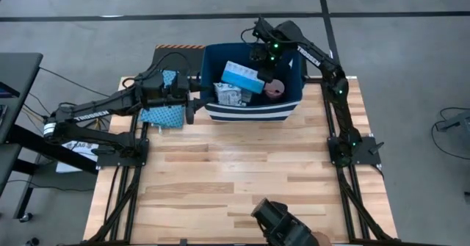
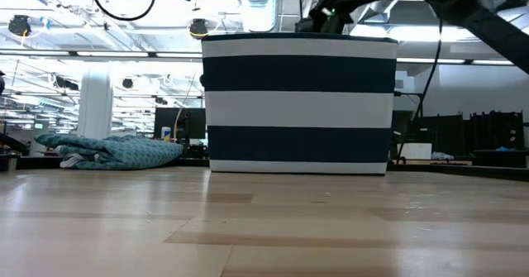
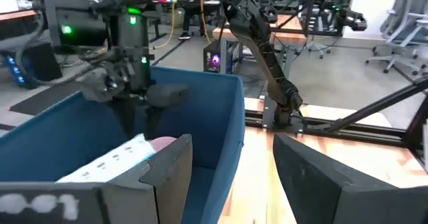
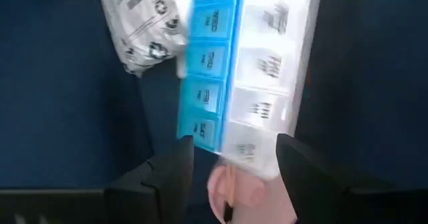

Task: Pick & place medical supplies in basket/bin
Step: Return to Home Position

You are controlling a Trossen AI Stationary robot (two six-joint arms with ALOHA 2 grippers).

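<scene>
The dark navy bin (image 1: 250, 112) with white stripes (image 2: 297, 103) stands at the table's far middle. My right gripper (image 1: 264, 68) reaches down into it from above, part open above the white and light-blue compartment tray (image 1: 241, 76). A white packet (image 1: 229, 94) and a pink round roll (image 1: 276, 90) lie inside the bin. My left gripper (image 1: 189, 105) is open at the bin's left near corner. In the left wrist view its fingers stand on either side of the bin's wall (image 3: 227, 117); whether they touch it does not show. The tray and the pink roll are in view there. My right gripper (image 4: 234, 150) is not holding the compartment tray, which lies in the bin below the two fingers. The fingers (image 3: 142, 120) come from above, pointing down. The tray slants away below them toward the packet (image 4: 144, 23), above the pink roll (image 4: 251, 194).
A teal patterned folded cloth (image 1: 163, 114) (image 2: 116, 153) lies on the table under my left arm, left of the bin. A dark device (image 1: 283, 224) sits at the table's near edge. Bare wood (image 1: 235, 165) stretches between the bin and the near edge.
</scene>
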